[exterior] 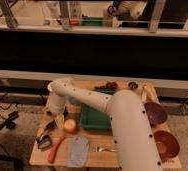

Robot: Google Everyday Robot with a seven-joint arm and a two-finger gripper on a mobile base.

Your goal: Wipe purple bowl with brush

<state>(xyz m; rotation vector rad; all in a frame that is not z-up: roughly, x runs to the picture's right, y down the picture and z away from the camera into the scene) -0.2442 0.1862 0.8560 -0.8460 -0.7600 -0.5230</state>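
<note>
Wooden table stands before a dark wall. Left of the green tray the gripper hangs open (holding nothing), the brush lies farther left, and the purple bowl sits right of the tray.

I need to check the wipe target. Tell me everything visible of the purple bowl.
The purple bowl is small, round, shallow, dark purple, plastic-looking, seemingly empty. It sits upright on the table's right side, just behind the orange-red bowl; the arm covers its left edge. The gripper hangs over the table's left side, well apart from it.
</note>
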